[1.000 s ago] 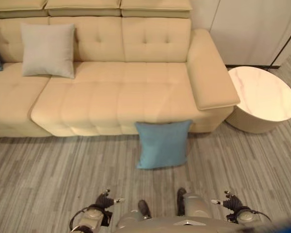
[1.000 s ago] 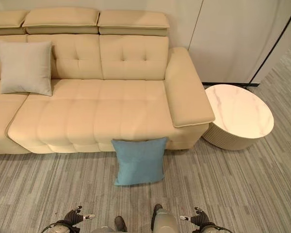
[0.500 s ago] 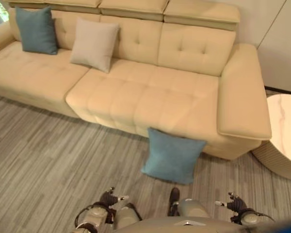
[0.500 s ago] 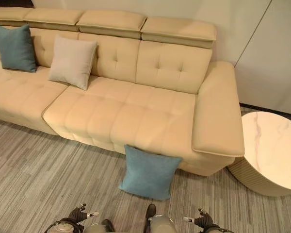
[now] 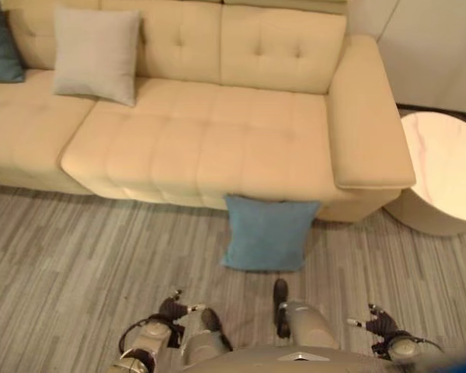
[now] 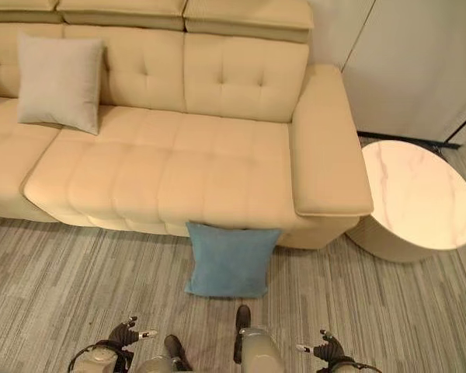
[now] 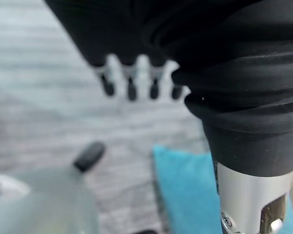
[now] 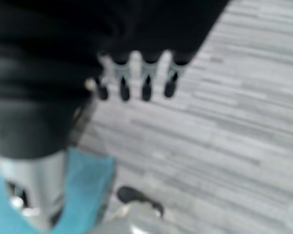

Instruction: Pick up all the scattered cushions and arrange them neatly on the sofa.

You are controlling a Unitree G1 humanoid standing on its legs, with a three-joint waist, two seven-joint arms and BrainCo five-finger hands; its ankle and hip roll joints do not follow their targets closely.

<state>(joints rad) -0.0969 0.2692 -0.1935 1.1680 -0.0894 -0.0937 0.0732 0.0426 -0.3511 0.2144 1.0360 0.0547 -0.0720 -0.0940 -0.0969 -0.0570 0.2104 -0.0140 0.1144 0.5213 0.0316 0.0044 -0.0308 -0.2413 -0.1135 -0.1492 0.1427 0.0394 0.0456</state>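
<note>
Left eye view showed a blue cushion [image 5: 267, 231] on the striped grey floor [image 5: 78, 256], propped against the front of the beige sofa [image 5: 210, 140] below its right-hand seat, its top edge touching the sofa base. On the seat further left a pale grey cushion [image 5: 95, 53] leaned upright against the backrest, and a darker blue cushion [image 5: 0, 43] sat just beside it at the picture's edge. A round white marble-topped table [image 6: 419, 194] stood close to the sofa's right armrest. Both hands hung low, well apart from the floor cushion and holding nothing: the left hand [image 5: 176, 308] at the lower left, the right hand [image 5: 375, 320] at the lower right. From each wrist camera the fingers [image 7: 129, 84] of the left and the fingers [image 8: 145, 83] of the right stood straight, slightly spread, over bare floor.
</note>
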